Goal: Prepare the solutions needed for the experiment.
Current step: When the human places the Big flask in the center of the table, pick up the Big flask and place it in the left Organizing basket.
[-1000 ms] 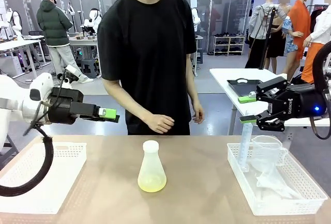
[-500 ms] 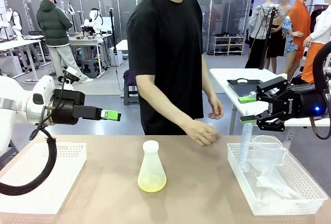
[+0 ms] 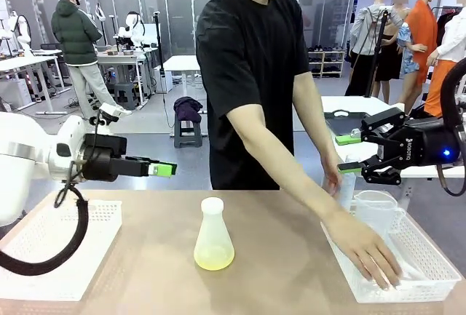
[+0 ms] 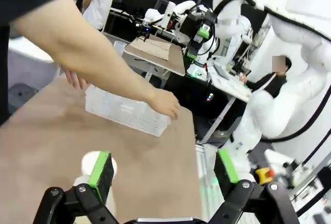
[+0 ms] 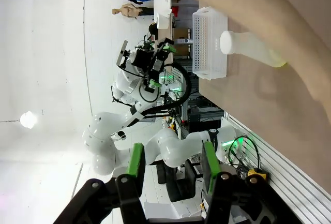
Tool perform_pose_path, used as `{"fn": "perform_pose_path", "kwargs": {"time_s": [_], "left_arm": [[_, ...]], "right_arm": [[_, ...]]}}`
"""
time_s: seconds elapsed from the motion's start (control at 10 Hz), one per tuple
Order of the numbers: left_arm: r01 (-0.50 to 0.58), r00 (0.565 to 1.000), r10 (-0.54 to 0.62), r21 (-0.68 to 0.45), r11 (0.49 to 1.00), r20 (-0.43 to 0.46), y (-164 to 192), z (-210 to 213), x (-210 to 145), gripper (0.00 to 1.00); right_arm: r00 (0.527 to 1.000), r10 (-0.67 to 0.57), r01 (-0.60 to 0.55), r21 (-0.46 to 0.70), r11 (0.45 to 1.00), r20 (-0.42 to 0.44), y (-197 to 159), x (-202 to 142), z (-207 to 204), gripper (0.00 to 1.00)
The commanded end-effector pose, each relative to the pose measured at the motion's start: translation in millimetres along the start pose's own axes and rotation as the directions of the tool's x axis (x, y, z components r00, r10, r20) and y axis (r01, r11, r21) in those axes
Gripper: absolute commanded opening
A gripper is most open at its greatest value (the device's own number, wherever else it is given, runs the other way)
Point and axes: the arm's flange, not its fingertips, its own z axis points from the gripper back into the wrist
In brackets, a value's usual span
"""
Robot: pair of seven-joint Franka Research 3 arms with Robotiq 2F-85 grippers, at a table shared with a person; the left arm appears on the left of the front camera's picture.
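Since 0.5 s ago the person has stepped toward the table's right end & put one hand (image 3: 373, 258) on the right tray (image 3: 444, 275), fingers at the rim of its near end. It was over the bare top near the far edge before. The other hand (image 3: 331, 179) is now by that tray's far-left corner, next to a tall clear cylinder (image 3: 380, 204) standing in the tray. The left gripper (image 3: 166, 169) has eased a bit lower & inward; the right gripper (image 3: 348, 153) hasn't shifted.

The flask (image 3: 213, 238) is unchanged: upright, stopper (image 3: 212, 204) on, mid-table toward the near edge, well apart from both trays. The solutions (image 3: 213, 259) = a shallow pale yellow-green layer at its bottom.

Both grippers are empty w/ fingers spread. The left wrist view shows the green pads (image 4: 101, 168) apart, w/ the flask's top just past one of them; the right wrist view shows the same clear gap. The right gripper hangs above the right tray's far-left corner. The left one is held level over the table's left part, beyond the left tray (image 3: 44, 253), pointing at centre.

Prob. both are parked up high so the person can work in the tray unhindered. The flask likely sits central so either arm can reach it, stoppered vs spills.

Task looks early: the person seems to be fetching glassware. Risk: the forearm runs right under the right gripper, so no descent there till the hand's away.
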Motion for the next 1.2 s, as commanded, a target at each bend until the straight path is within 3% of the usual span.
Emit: {"fn": "perform_pose_path", "kwargs": {"time_s": [0.0, 0.1, 0.3, 0.4, 0.5, 1.0, 1.1], "left_arm": [[0.312, 0.949, -0.311, -0.017, 0.95, 0.04, 21, -10, 1, 1.0], [0.376, 0.927, -0.376, 0.029, 0.926, -0.01, 27, -14, -2, 1.0], [0.431, 0.902, -0.43, -0.006, 0.903, -0.037, 37, -28, -13, 1.0], [0.438, 0.898, -0.438, 0.018, 0.899, 0.032, 44, -31, -13, 1.0], [0.407, 0.913, -0.407, -0.005, 0.913, -0.018, 27, -16, -7, 1.0], [0.417, 0.909, -0.417, 0.003, 0.909, -0.006, 32, -18, -9, 1.0], [0.406, 0.914, -0.406, -0.055, 0.912, 0.012, 45, -27, -21, 1.0]], "right_arm": [[1.0, 0.005, -0.005, 0.008, 1.0, -0.003, 2, 0, 0, 0.56], [1.0, 0.005, -0.005, 0.008, 1.0, -0.003, 2, 0, 0, 0.56], [1.0, 0.005, -0.005, 0.008, 1.0, -0.003, 2, 0, 0, 0.56], [1.0, 0.005, -0.005, 0.008, 1.0, -0.003, 2, 0, 0, 0.56], [1.0, 0.005, -0.005, 0.008, 1.0, -0.003, 2, 0, 0, 0.56], [1.0, 0.005, -0.005, 0.008, 1.0, -0.003, 2, 0, 0, 0.56], [1.0, 0.005, -0.005, 0.008, 1.0, -0.003, 2, 0, 0, 0.56]]}}
